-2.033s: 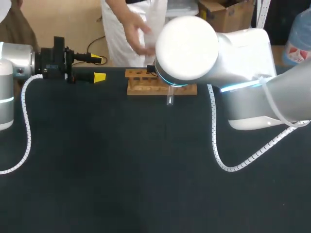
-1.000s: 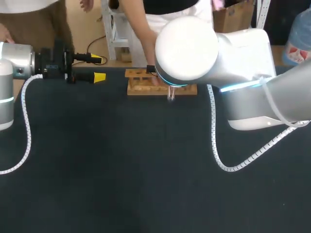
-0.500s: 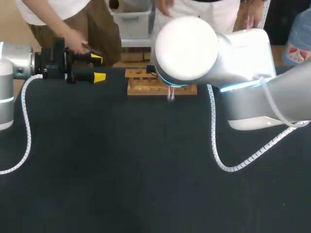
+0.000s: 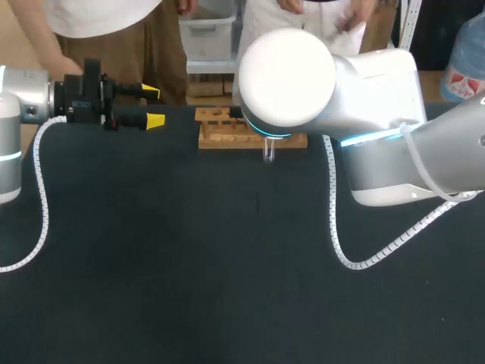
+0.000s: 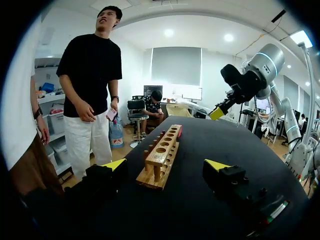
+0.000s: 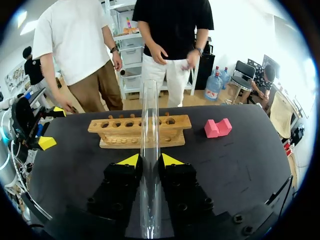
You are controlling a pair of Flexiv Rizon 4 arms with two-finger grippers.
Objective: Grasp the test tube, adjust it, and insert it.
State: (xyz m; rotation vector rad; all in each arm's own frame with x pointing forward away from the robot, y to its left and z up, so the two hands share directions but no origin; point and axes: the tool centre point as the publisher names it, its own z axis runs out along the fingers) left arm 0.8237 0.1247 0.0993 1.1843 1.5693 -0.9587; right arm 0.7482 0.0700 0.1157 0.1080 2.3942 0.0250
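right arm (image 4: 383, 129), right of the rack (image 4: 227, 141): silver-white shell, big round white cap (image 4: 286, 72), glowing cyan ring (image 4: 261, 131) at its edge, white spiral cable (image 4: 333, 220) hanging off. left arm (image 4: 15, 106), left of the rack: silver, same cable wrap. left gripper (image 4: 153, 106) and right gripper (image 6: 150, 161): black blocks, yellow tips.

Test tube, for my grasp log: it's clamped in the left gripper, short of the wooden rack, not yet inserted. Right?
Wrong arm: the left gripper stands open; the right gripper is clamped on the test tube, as the right wrist view shows. It is short of the wooden rack, not yet inserted.
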